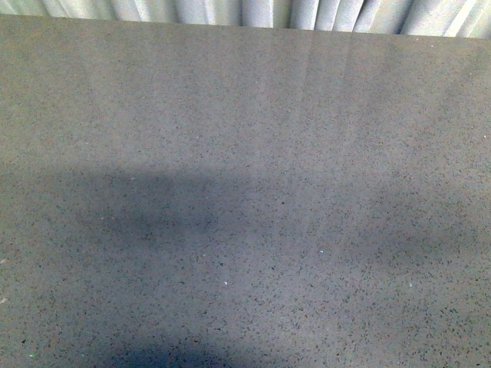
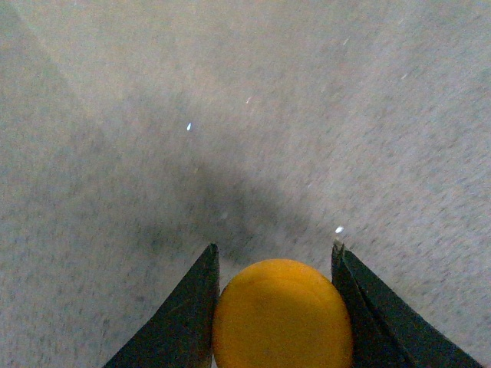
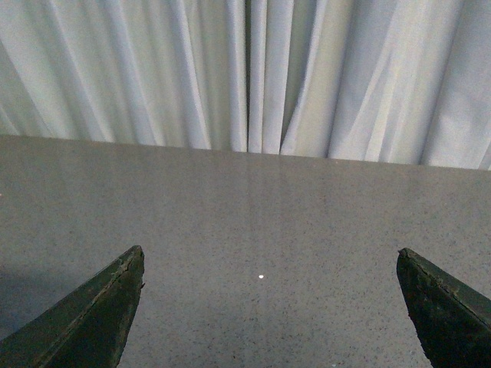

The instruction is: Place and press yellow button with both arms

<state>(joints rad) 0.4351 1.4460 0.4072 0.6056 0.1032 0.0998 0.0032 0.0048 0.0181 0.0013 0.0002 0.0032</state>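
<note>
In the left wrist view the yellow button (image 2: 282, 316) shows only its round yellow-orange cap, held between the two dark fingers of my left gripper (image 2: 275, 253), which is shut on it above the grey speckled table (image 2: 245, 115). Its base is hidden. In the right wrist view my right gripper (image 3: 270, 264) stands wide open over bare table, with nothing between its fingers. The front view shows neither arm nor the button, only the tabletop (image 1: 245, 192) with soft shadows.
A pale pleated curtain (image 3: 245, 77) hangs behind the table's far edge (image 3: 245, 153), and it also lines the top of the front view as a curtain strip (image 1: 307, 11). A dark shadow (image 2: 230, 207) lies on the table under the left gripper.
</note>
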